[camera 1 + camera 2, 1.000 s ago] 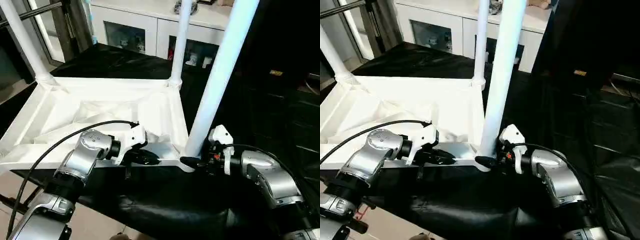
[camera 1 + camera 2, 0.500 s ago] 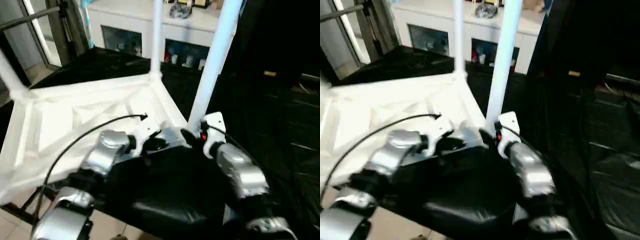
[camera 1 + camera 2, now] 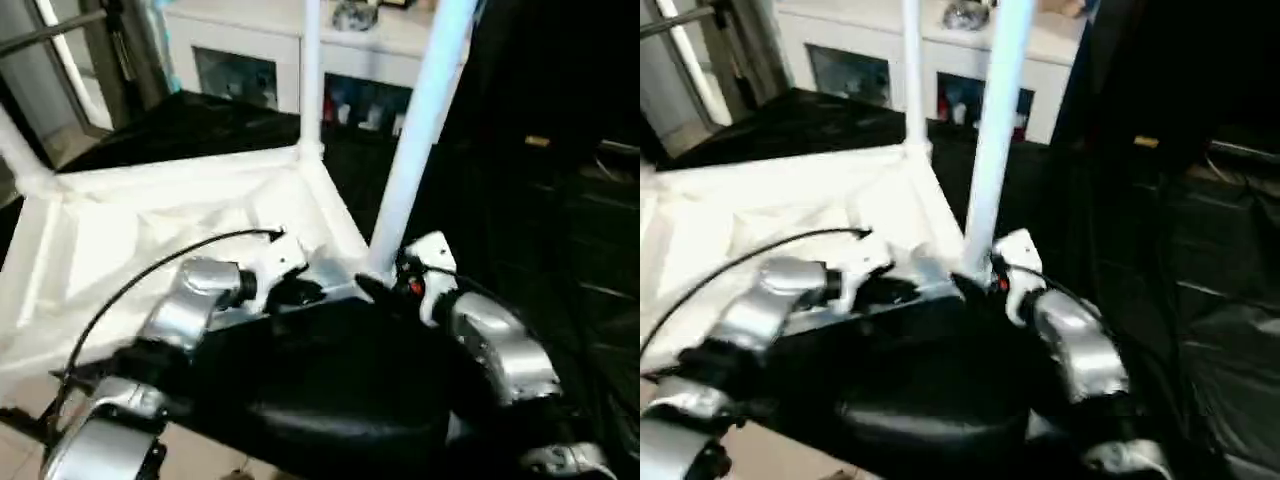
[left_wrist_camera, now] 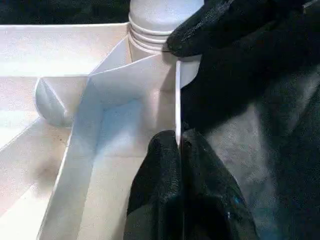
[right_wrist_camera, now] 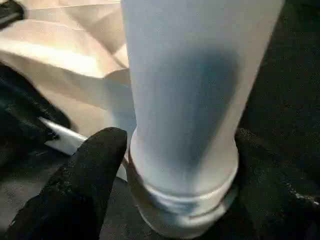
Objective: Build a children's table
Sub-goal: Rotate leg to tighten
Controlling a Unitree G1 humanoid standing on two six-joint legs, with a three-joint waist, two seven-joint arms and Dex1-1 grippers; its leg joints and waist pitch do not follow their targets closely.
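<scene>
The white cabinet with glass doors stands at the far side. On the black-draped counter the table top lies upside down, ribbed underside up. Legs rise from its corners: one at the far right corner, one at the near right corner. The left hand pinches the top's near rim, fingers closed on the thin edge. The right hand grips the base of the near right leg at its socket.

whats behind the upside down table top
Behind the table top a black cloth runs back to a white glass-door cabinet. Upright legs cross the cabinet's front, hiding parts of it.
</scene>
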